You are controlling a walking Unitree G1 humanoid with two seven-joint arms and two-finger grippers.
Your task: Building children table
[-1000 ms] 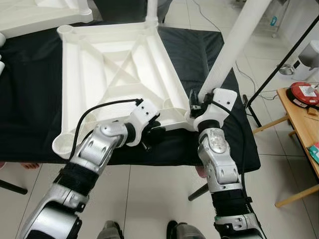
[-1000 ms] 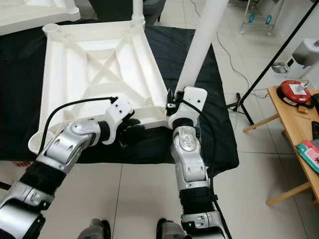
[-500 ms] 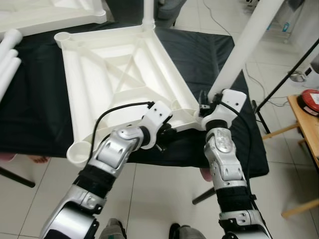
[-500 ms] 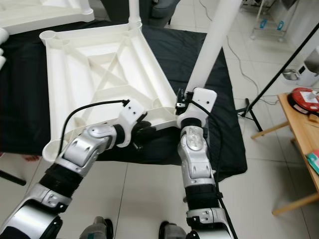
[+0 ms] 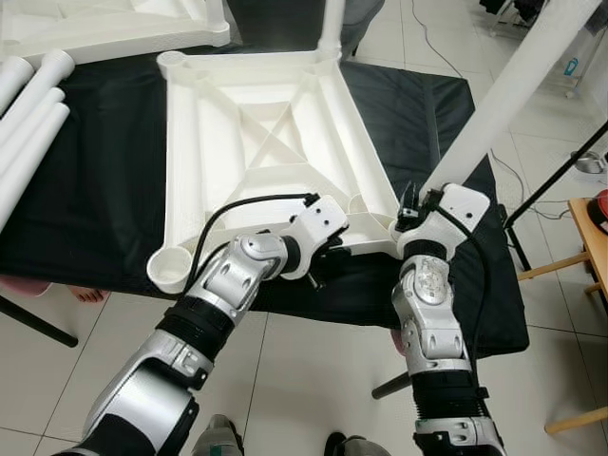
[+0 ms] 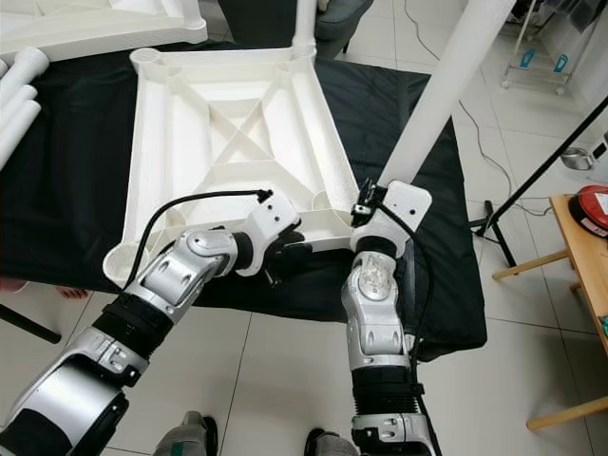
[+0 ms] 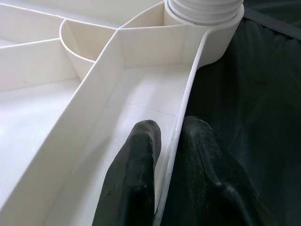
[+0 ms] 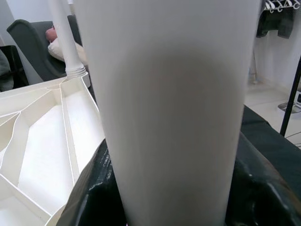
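My left gripper (image 7: pixel 164 141) pinches the stiff tabletop rim (image 7: pixel 188 94); my right gripper (image 5: pixel 410 201) clasps the smooth, likely slippery leg (image 5: pixel 494 104) low, beside its socket

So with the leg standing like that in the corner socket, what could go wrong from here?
The table leg held by the right gripper stands about upright, but its thread may cross or bind in the corner socket. The left gripper pinches only the thin rim, which could slip and let the tabletop turn on the black cloth.
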